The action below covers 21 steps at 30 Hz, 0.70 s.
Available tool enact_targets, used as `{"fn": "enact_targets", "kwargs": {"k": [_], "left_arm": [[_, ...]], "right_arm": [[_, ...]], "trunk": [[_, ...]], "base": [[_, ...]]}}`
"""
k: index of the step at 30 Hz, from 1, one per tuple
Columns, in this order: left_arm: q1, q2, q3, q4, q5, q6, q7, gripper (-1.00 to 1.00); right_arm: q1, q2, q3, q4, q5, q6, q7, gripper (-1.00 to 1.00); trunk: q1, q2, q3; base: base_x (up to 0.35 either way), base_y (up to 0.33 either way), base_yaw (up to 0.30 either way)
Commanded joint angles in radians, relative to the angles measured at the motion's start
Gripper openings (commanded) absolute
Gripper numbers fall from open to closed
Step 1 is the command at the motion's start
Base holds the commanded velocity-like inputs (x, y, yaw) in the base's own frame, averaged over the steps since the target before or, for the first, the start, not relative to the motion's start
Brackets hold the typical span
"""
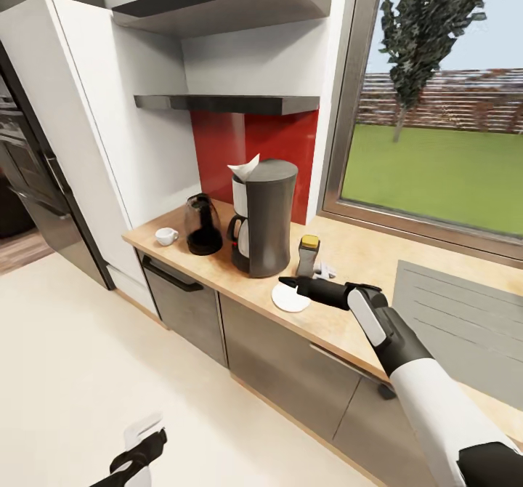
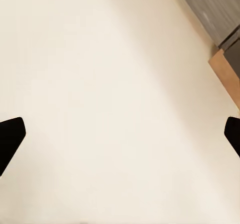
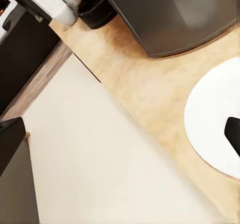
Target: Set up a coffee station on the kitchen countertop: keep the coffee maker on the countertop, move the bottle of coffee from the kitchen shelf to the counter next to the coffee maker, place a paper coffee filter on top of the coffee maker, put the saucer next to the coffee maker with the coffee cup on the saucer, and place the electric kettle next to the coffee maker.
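Note:
On the kitchen countertop (image 1: 356, 251) stands the coffee maker (image 1: 263, 218), with the paper coffee filter (image 1: 245, 168) on top of it. To its left are the electric kettle (image 1: 202, 224) and the coffee cup (image 1: 166, 236). The bottle of coffee (image 1: 309, 255) stands to its right. The saucer (image 1: 288, 299) lies in front, near the counter's edge. My right gripper (image 1: 289, 282) hovers open just above the saucer (image 3: 215, 119), its fingertips wide apart, beside the coffee maker's base (image 3: 170, 13). The left gripper (image 1: 142, 452) hangs low over the floor, open (image 2: 120, 136). The kitchen shelf (image 1: 225, 102) is above the counter.
A grey ribbed drainboard (image 1: 454, 312) takes up the counter's right part under the window (image 1: 436, 109). A small white part of my right gripper shows beside the bottle. A white tall cabinet (image 1: 94, 123) and a dark appliance (image 1: 29, 174) stand left. Open floor (image 1: 109, 371) lies before the cabinets.

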<state>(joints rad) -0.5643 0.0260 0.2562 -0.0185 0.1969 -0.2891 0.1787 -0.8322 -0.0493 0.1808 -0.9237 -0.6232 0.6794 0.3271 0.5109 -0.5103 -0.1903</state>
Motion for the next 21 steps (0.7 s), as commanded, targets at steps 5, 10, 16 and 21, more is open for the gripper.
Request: {"fn": "enact_targets", "kwargs": {"k": [5,10,16,21], "left_arm": [[0.006,0.001,-0.005,0.001,0.01,-0.003,0.002,1.0],[0.009,0.0,-0.005,0.001,0.01,-0.002,0.002,1.0],[0.013,0.0,-0.005,0.0,0.01,-0.002,0.002,1.0],[0.014,0.0,-0.005,0.001,0.01,-0.002,0.002,1.0]], "right_arm": [[-0.001,0.0,0.002,0.009,-0.001,0.003,0.003,1.0],[-0.001,0.0,0.002,0.008,-0.001,0.004,0.004,1.0],[-0.001,0.0,0.002,0.008,-0.002,0.004,0.004,1.0],[-0.001,0.002,0.002,0.008,-0.002,0.003,0.004,1.0]], "trunk": [[0.0,-0.002,-0.002],[0.0,-0.002,-0.002],[0.0,-0.002,-0.002],[0.0,-0.002,-0.002]], "base": [[0.0,0.0,0.0],[0.101,0.097,0.0],[0.186,0.276,0.0],[0.067,0.322,0.0]]}}
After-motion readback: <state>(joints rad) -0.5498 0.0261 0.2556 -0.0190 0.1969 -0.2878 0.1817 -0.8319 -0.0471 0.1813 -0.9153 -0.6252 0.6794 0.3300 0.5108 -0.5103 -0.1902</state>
